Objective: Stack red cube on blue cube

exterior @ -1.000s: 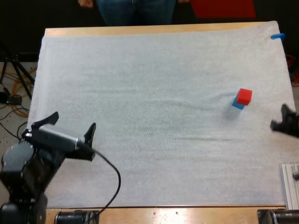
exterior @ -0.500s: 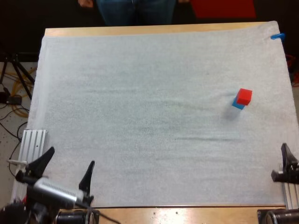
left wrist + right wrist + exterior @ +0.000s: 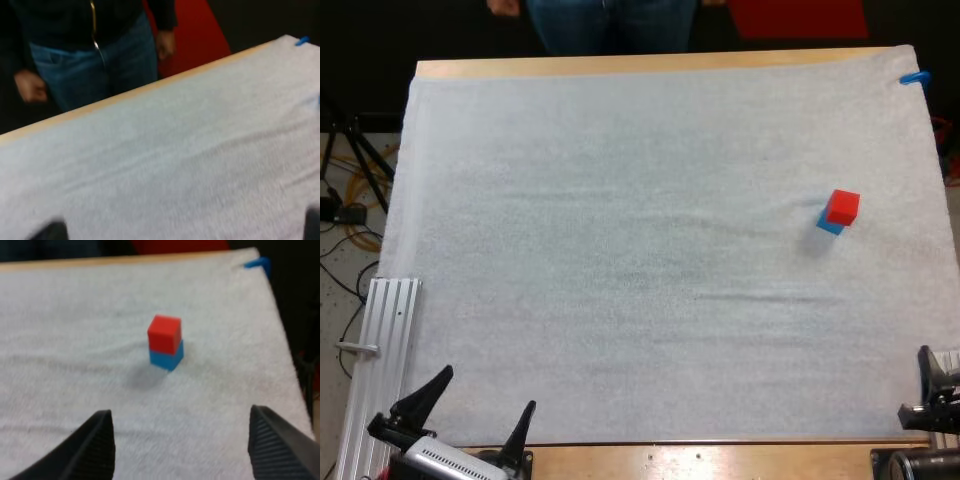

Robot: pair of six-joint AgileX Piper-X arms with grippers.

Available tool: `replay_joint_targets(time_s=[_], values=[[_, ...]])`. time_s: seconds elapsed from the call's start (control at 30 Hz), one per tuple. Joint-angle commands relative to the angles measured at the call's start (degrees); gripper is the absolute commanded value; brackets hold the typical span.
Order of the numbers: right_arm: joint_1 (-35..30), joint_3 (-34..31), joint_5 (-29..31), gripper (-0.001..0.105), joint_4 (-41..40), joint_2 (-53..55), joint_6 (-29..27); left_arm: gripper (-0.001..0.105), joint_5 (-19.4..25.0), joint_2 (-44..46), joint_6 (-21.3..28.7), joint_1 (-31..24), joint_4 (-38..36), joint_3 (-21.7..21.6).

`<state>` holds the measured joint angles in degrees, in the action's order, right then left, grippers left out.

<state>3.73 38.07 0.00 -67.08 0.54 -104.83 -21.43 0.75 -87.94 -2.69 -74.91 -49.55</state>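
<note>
Both arms have pulled back toward the near edge of the table [image 3: 620, 65] over the last second. My left gripper [image 3: 470, 420] was out over the left part of the mat [image 3: 640, 310] and now sits at the near left corner. My right gripper [image 3: 179, 414] has come down from beside the mat's right edge to the near right corner.

On the left, the two black fingers are spread apart with nothing between them, pointing out across the mat. On the right, the fingers stand wide apart and clear of everything, with bare mat between them.

Ahead of the right gripper, well apart from it, the red cube [image 3: 164, 333] rests on top of the blue cube [image 3: 166, 359]. It sits a little askew, so some of the blue shows past it on one side. From the high view the stack is on the right part of the mat, about midway between the near and far edges, and it has not shifted in the last second.

A ribbed metal rail [image 3: 388, 330] lies along the mat's left edge, just off it and close to my left gripper. The arm no longer covers it.

At the far side of the table a person [image 3: 100, 55] stands in jeans and a dark top, hands hanging at the sides.
</note>
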Motion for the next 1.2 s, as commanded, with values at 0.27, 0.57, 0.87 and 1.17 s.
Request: replay_joint_targets(time_s=[0.27, 0.57, 0.87, 1.17], values=[[0.0, -0.6, -1.6, 0.057, -0.5, 2.5, -1.1, 0.087, -0.7, 8.1, 0.8, 0.0, -7.0, 0.5], [0.0, -0.6, -2.1, 0.057, 6.0, 2.5, -5.2, 0.087, 1.6, 8.1, -3.2, 0.0, 1.5, 5.1], [0.0, -3.2, -2.5, 0.057, 9.7, 2.3, -7.3, 0.087, 9.5, 8.0, -10.0, 0.0, 9.7, 9.6], [0.0, -8.5, -3.4, 0.057, 10.3, 2.3, -7.3, 0.087, 15.8, 8.0, -12.5, 0.0, 12.1, 14.5]])
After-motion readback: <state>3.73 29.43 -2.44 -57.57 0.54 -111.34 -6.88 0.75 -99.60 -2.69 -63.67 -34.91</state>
